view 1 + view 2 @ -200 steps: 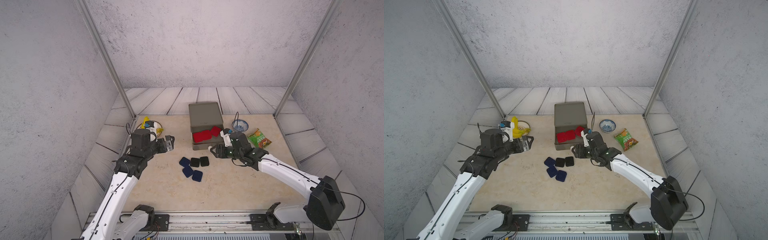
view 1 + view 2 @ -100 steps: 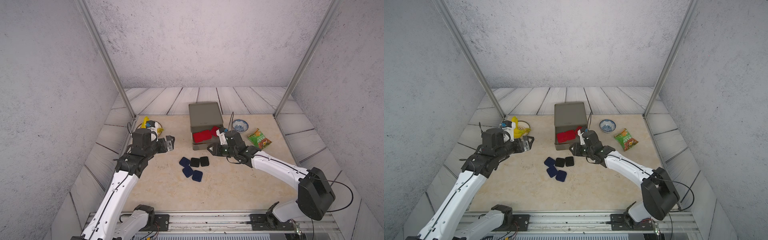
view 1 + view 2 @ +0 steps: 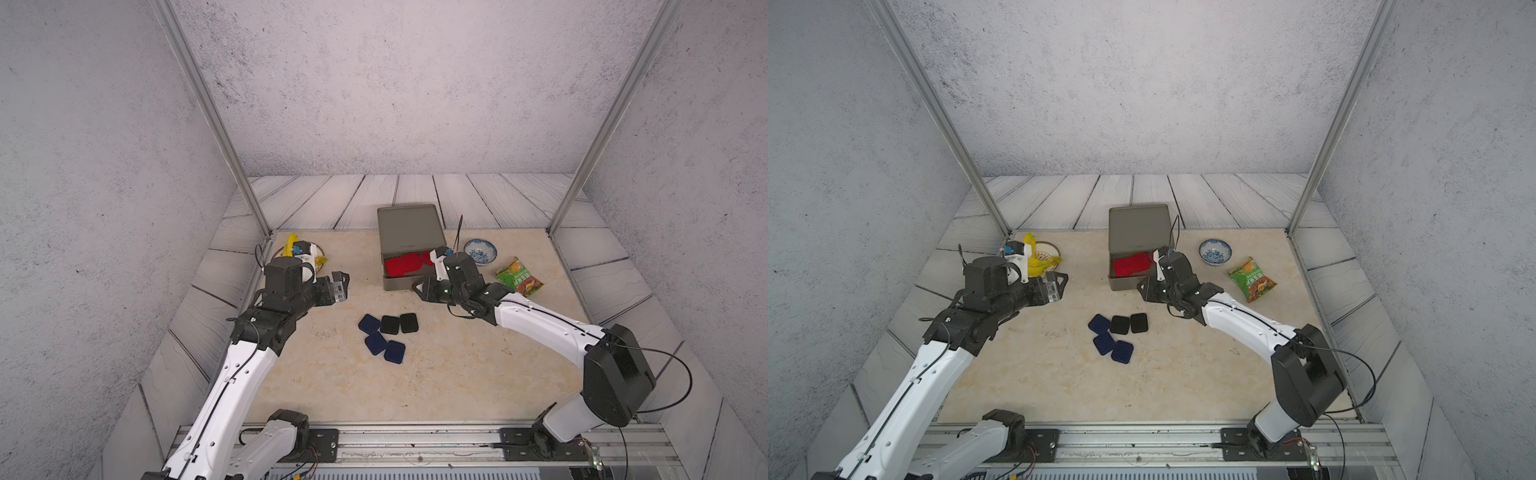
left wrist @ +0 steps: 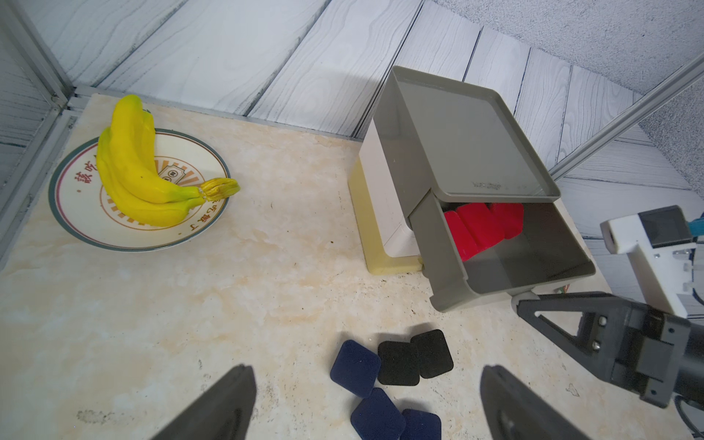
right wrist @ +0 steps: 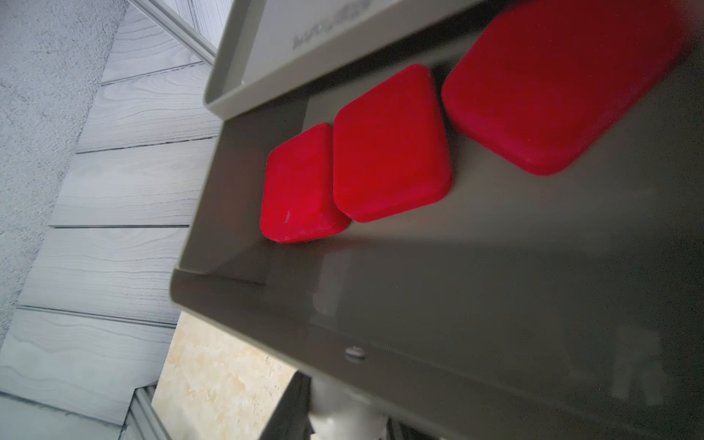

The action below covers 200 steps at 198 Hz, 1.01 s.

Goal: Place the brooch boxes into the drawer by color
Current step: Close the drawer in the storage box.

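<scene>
The drawer cabinet (image 3: pixel 407 226) (image 3: pixel 1138 226) (image 4: pixel 468 144) stands at the back of the table with its grey top drawer pulled out. Three red brooch boxes (image 3: pixel 405 264) (image 3: pixel 1131 265) (image 4: pixel 484 228) (image 5: pixel 388 144) lie inside it. Three dark blue boxes (image 3: pixel 375 343) (image 3: pixel 1104 343) (image 4: pixel 355 366) and two black ones (image 3: pixel 390 324) (image 3: pixel 1120 324) (image 4: pixel 398 362) sit clustered on the table in front. My right gripper (image 3: pixel 419 286) (image 3: pixel 1142 286) (image 5: pixel 344 419) is shut on the drawer's knob (image 5: pixel 344 413) (image 4: pixel 525 299). My left gripper (image 3: pixel 340 284) (image 3: pixel 1059 286) (image 4: pixel 367 371) hangs open and empty, left of the cabinet and behind the cluster.
A plate (image 3: pixel 320 252) (image 4: pixel 76 213) with bananas (image 4: pixel 133 164) is at the back left. Right of the cabinet stand a blue-and-white bowl (image 3: pixel 480 250) (image 3: pixel 1214 251) and a green snack packet (image 3: pixel 518 276) (image 3: pixel 1252 279). Metal frame posts rise at the table's back corners.
My right gripper has closed in on the drawer's front and shut on the knob. The left arm and the blue and black boxes have not moved.
</scene>
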Each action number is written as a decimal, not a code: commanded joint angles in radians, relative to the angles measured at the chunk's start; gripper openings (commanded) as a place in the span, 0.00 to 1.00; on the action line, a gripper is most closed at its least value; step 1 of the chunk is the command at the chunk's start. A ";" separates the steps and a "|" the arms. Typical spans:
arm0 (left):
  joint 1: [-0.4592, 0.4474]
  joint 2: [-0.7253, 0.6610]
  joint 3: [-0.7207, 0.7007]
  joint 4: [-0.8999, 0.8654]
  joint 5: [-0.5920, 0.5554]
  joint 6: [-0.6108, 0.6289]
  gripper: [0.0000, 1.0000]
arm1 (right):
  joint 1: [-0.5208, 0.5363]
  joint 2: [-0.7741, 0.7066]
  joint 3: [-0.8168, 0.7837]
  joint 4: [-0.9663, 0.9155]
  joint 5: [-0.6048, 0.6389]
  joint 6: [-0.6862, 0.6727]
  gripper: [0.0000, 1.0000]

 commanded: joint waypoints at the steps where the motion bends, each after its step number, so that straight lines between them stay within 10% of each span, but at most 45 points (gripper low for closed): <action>1: -0.007 0.001 -0.010 0.018 -0.003 0.019 0.98 | -0.012 0.013 0.070 0.045 0.064 -0.059 0.17; 200: -0.007 0.008 -0.030 0.031 -0.010 0.033 0.98 | -0.066 0.296 0.282 0.108 0.133 -0.239 0.49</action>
